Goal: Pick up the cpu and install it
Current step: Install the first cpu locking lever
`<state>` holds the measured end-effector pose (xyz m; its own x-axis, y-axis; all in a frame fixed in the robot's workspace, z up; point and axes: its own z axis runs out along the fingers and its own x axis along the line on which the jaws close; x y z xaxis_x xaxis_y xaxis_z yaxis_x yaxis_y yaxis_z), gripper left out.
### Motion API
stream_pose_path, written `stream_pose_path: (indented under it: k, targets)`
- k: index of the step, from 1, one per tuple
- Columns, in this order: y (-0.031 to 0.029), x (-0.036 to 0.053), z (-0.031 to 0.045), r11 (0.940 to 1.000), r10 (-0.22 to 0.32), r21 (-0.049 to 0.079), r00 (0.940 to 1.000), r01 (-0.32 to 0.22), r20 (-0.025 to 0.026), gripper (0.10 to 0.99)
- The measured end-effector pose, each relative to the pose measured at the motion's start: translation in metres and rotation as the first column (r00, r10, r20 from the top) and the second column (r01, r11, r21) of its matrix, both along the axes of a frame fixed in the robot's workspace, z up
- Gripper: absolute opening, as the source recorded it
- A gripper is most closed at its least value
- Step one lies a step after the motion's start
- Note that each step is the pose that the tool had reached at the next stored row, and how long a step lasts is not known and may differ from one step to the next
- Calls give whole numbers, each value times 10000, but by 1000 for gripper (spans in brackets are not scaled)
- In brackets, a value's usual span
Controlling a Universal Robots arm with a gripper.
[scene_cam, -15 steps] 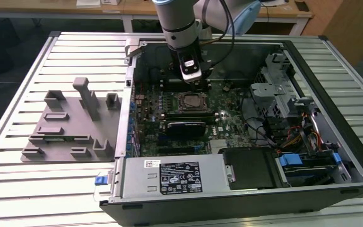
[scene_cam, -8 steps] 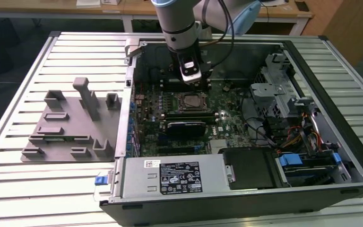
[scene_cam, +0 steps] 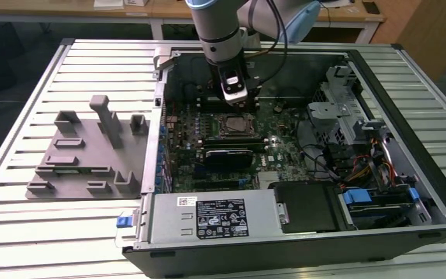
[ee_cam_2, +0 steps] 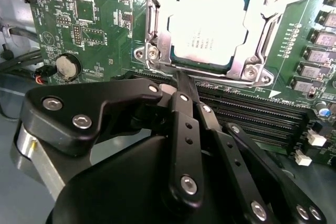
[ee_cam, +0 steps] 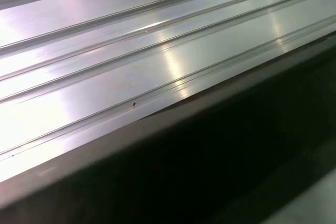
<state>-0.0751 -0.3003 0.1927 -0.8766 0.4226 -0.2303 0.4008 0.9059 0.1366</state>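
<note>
In the second wrist view the gripper (ee_cam_2: 185,80) has its black fingers (ee_cam_2: 181,129) drawn together to a narrow tip, with nothing held between them. That tip hangs just short of the cpu (ee_cam_2: 209,30), near the metal socket frame (ee_cam_2: 247,69) but not visibly touching it.

The one cpu lies flat in its socket on the green motherboard (ee_cam_2: 94,19), silver plate facing up. It is close to square, so no long axis can be told; its edges run parallel to the frame around it. The frame's plate lies over the chip's margins.

Beside the socket run four long memory slots (ee_cam_2: 252,114), all parallel. A single round coin cell (ee_cam_2: 67,66) sits on the board off to one side.

In the exterior view the gripper (scene_cam: 237,99) reaches down into the open computer case (scene_cam: 409,174), just beyond the cpu (scene_cam: 232,123). At the exterior view's left, well apart from the case, one grey plastic fixture (scene_cam: 83,157) stands on the ribbed metal table (scene_cam: 21,192).
</note>
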Motion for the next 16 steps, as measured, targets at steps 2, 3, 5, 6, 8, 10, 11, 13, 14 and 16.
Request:
stream_pose_path:
  k: [2,3,5,6,8,10,11,13,14,16]
  targets:
    - [-2,-1,-5,10000,-1,-39,10000,1,-2,106]
    - [-2,-1,-12,10000,-1,-39,10000,1,-2,106]
    - [-2,-1,-22,10000,-1,-39,10000,1,-2,106]
    - [-2,-1,-24,10000,-1,-40,10000,1,-3,106]
    - [-2,-1,-24,10000,-1,19,10000,1,-3,106]
    - [-2,-1,-25,9999,0,134,10000,0,-2,106]
    - [-2,-1,-24,9999,-1,164,10000,1,-2,106]
    - [-1,0,-20,9998,-2,176,10000,2,1,106]
    - [-1,0,-15,9998,-1,179,10000,1,2,106]
    - [-2,0,4,9998,-1,175,10000,1,-1,106]
